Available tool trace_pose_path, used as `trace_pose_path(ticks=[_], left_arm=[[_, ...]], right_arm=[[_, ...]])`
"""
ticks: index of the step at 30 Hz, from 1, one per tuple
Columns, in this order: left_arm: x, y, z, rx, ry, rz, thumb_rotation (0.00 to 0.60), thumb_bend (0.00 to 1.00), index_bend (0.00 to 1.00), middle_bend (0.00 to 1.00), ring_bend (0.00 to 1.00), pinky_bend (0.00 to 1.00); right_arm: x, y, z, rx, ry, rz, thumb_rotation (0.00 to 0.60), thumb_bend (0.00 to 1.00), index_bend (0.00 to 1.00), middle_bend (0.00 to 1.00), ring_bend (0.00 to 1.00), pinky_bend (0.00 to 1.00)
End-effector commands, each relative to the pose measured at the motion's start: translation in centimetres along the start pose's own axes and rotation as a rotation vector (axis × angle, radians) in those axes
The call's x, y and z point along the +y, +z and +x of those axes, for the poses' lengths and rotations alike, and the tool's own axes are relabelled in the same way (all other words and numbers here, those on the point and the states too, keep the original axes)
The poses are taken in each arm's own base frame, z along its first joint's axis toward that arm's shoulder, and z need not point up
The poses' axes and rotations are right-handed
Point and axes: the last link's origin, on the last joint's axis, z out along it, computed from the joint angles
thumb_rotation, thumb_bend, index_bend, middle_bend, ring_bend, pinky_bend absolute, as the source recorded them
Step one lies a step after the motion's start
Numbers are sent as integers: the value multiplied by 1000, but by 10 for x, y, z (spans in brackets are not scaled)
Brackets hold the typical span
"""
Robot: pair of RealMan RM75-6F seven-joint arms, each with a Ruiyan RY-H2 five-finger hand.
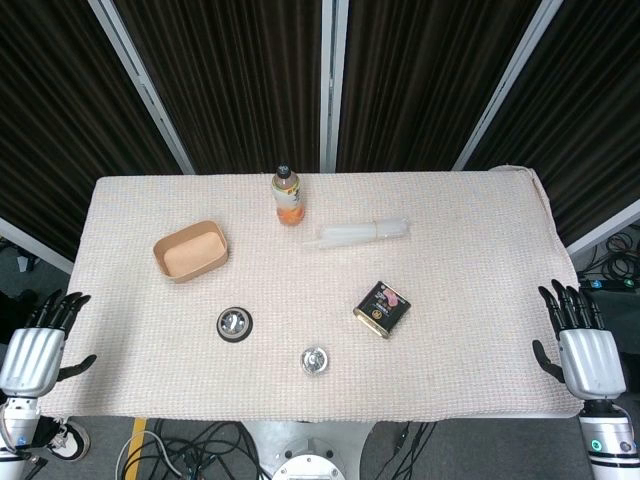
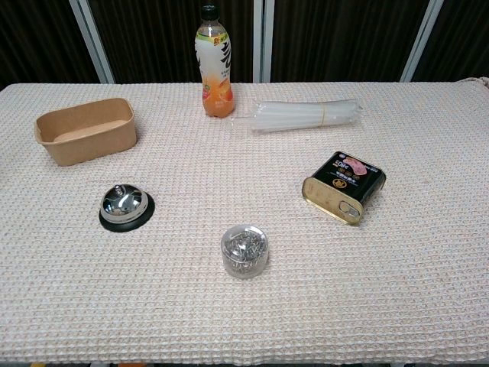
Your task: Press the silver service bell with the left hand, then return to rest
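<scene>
The silver service bell [image 1: 234, 323] [image 2: 125, 206] with its black base stands on the left half of the table, toward the front, untouched. My left hand [image 1: 40, 345] hangs beside the table's front left corner, off the cloth, fingers straight and apart, holding nothing. It is well left of the bell. My right hand [image 1: 582, 345] rests in the same way past the front right corner, fingers spread and empty. Neither hand shows in the chest view.
A brown paper tray [image 1: 190, 250] [image 2: 86, 130] sits behind the bell. An orange drink bottle [image 1: 287, 196] [image 2: 216, 63], a bundle of clear straws [image 1: 364, 233] [image 2: 306, 115], a dark tin [image 1: 382, 308] [image 2: 344, 186] and a clear jar of paper clips [image 1: 315, 360] [image 2: 244, 250] lie on the white cloth [image 1: 480, 330].
</scene>
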Motion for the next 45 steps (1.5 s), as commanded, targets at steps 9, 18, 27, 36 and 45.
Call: trace_pose_path(ticks=[9, 18, 27, 36, 45], left_arm=[[1, 2, 2, 6, -4, -9, 600, 108, 142, 133, 53, 228], [2, 4, 0, 18, -24, -24, 600, 185, 135, 198, 108, 351], [28, 39, -1, 64, -4, -177, 600, 380, 139, 726, 602, 667], [70, 54, -41, -123, 11, -325, 600, 516, 157, 865, 724, 706], [98, 56, -83, -278, -27, -373, 600, 531, 156, 869, 725, 705]], right_arm=[[-3, 2, 2, 3, -9, 8, 600, 291, 0, 0, 0, 0], [-1, 6, 5, 15, -9, 2, 600, 291, 0, 0, 0, 0], [-2, 13, 4, 5, -22, 5, 600, 291, 0, 0, 0, 0], [1, 14, 7, 10, -37, -4, 600, 292, 0, 0, 0, 0], [6, 14, 16, 16, -56, -22, 600, 292, 0, 0, 0, 0]])
